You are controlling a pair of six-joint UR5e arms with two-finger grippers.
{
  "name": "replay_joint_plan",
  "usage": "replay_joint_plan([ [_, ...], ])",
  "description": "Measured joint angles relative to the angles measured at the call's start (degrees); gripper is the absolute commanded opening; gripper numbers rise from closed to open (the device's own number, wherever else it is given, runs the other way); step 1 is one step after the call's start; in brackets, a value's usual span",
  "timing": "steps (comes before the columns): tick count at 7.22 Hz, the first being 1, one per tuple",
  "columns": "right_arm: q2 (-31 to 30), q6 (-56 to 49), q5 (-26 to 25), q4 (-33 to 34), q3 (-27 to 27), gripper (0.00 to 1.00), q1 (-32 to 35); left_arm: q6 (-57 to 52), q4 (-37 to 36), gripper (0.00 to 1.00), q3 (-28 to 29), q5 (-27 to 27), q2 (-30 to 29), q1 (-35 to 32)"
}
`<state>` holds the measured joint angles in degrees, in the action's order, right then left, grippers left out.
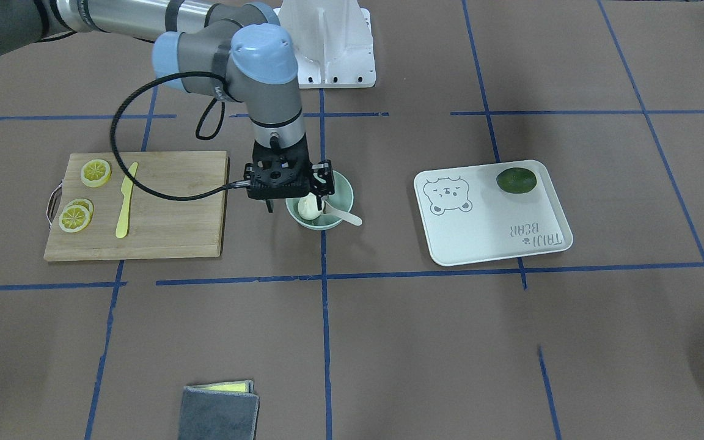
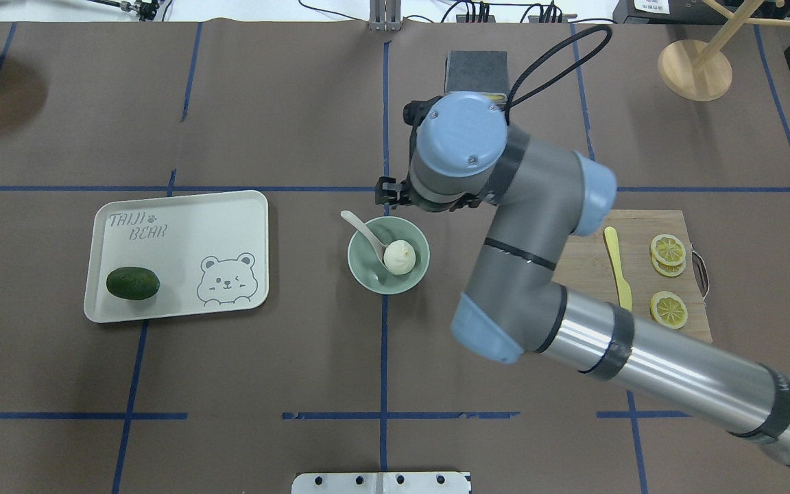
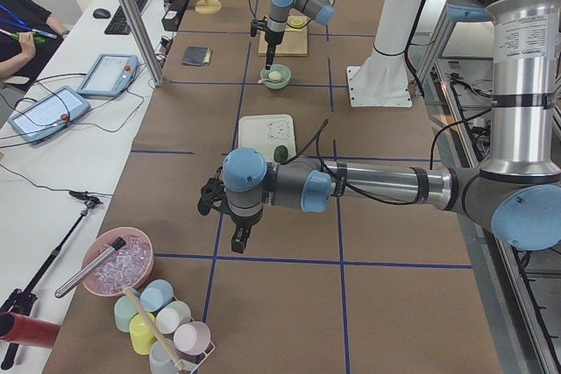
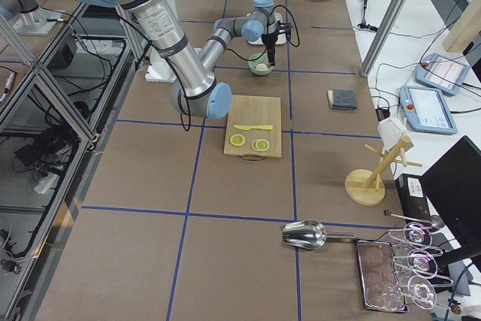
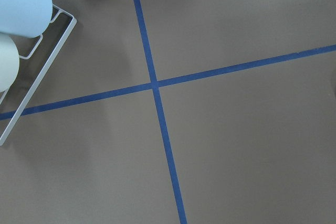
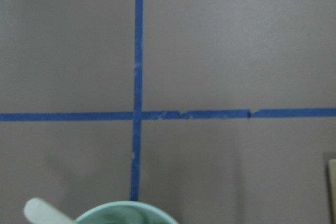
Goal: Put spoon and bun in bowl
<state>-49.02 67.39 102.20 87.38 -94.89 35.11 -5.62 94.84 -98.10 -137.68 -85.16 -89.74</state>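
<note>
The mint-green bowl (image 2: 367,274) stands at the table's middle on a blue tape line. The cream-white bun (image 2: 400,258) lies inside it. The pale spoon (image 2: 364,233) rests in it too, handle sticking out over the rim. In the front view the bowl (image 1: 344,185), bun (image 1: 307,209) and spoon (image 1: 343,214) sit just under my right gripper (image 1: 296,198), which hangs above the bowl, open and empty. The right wrist view shows only the bowl's rim (image 6: 126,214) and the spoon's handle tip (image 6: 44,213). My left gripper (image 3: 238,238) shows only in the left side view, far from the bowl; it is open.
A pale tray (image 2: 175,206) holding a dark green fruit (image 2: 132,283) lies on my left. A wooden board (image 1: 168,201) with lemon slices (image 1: 95,173) and a yellow knife (image 1: 124,201) lies on my right. A grey cloth (image 1: 220,412) lies at the far edge. Cups in a wire rack (image 5: 16,35) stand near the left gripper.
</note>
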Motion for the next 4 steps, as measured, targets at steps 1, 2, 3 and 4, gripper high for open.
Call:
replay_joint_plan([
  [1, -4.5, -5.3, 3.1, 0.2, -4.2, 1.00, 4.5, 0.0, -0.1, 1.00, 0.2, 0.1, 0.2, 0.0],
  [2, -9.4, -12.6, 7.8, 0.5, -7.5, 1.00, 9.7, 0.0, -0.2, 1.00, 0.4, 0.2, 0.3, 0.0],
  [3, -14.4, -21.6, 12.4, 0.6, -9.4, 1.00, 15.1, 0.0, -0.3, 1.00, 0.5, 0.2, 0.4, 0.0],
  [4, -20.0, -32.9, 16.0, 0.6, -10.2, 1.00, 21.1, 0.0, -0.3, 1.00, 0.3, 0.3, 1.0, -0.1],
])
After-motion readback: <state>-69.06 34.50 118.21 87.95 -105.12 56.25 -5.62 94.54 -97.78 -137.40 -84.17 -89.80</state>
